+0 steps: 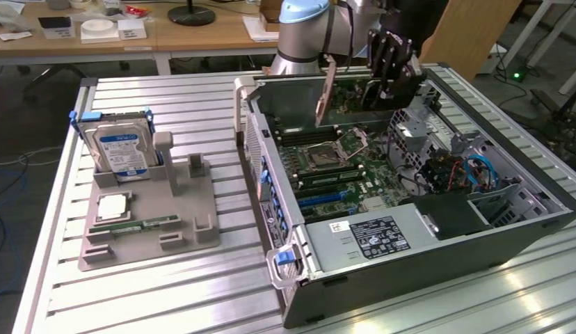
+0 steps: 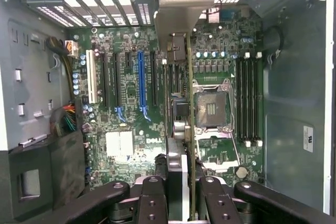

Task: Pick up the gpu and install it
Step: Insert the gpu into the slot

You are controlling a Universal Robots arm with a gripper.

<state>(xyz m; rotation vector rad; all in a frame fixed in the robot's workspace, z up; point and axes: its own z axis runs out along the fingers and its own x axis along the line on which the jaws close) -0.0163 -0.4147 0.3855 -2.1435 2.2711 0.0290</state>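
My gripper (image 1: 392,83) is shut on the gpu (image 1: 353,97), which hangs on edge over the far end of the open computer case (image 1: 427,250). The card's silver bracket (image 1: 323,90) points to the exterior view's left. In the wrist view the gpu (image 2: 181,108) is seen edge-on between the black fingers (image 2: 157,187) of the gripper (image 2: 181,163), with its bracket (image 2: 178,9) at the case's rear slot wall. It hovers above the motherboard (image 2: 126,103), between the blue expansion slot (image 2: 140,82) and the processor socket (image 2: 212,108).
A grey holder (image 1: 149,233) on the slatted aluminium table (image 1: 177,299) carries a hard drive (image 1: 121,149), a green memory stick (image 1: 135,224) and a processor chip (image 1: 112,207). Cables (image 1: 465,174) and a black cover (image 1: 455,216) fill the case's right side. Desks stand behind.
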